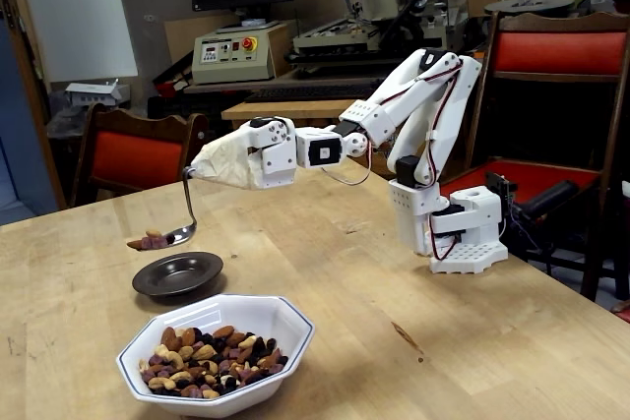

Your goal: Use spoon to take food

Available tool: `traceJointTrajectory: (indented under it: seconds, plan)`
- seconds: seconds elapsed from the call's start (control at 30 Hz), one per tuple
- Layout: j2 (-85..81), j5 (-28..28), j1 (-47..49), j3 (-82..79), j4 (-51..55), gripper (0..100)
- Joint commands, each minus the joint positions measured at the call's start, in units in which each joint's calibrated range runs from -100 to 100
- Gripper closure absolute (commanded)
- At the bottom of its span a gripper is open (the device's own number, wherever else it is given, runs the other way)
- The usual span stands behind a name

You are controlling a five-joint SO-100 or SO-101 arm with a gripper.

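Observation:
My gripper point(194, 172) reaches left over the table, its fingers hidden under a beige cloth wrap. From the wrap's tip hangs the thin metal spoon point(186, 206); its bowl is level and carries a few pieces of food point(148, 240). The loaded spoon hovers just above the left rim of a small dark saucer point(182, 275), which looks bare inside. In front of the saucer stands a white octagonal bowl point(295, 328) holding a heap of nuts and dark dried bits point(205, 352).
The arm's white base point(463, 238) stands at the right of the wooden table point(394, 341). Red-cushioned chairs point(133, 156) line the table's far edge, with a workbench of machines behind them.

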State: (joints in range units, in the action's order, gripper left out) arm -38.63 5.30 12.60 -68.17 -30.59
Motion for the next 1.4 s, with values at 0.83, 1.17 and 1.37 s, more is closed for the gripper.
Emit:
traceJointTrajectory:
  seconds: [0.83,1.17,1.37]
  plan:
    - [-1.64,-4.2,-15.71,-0.33,-0.95,96]
    - [-1.72,-4.2,-19.64,-7.23,-1.03,96]
    - [-1.64,-4.49,-21.49,-7.58,-1.03,96]
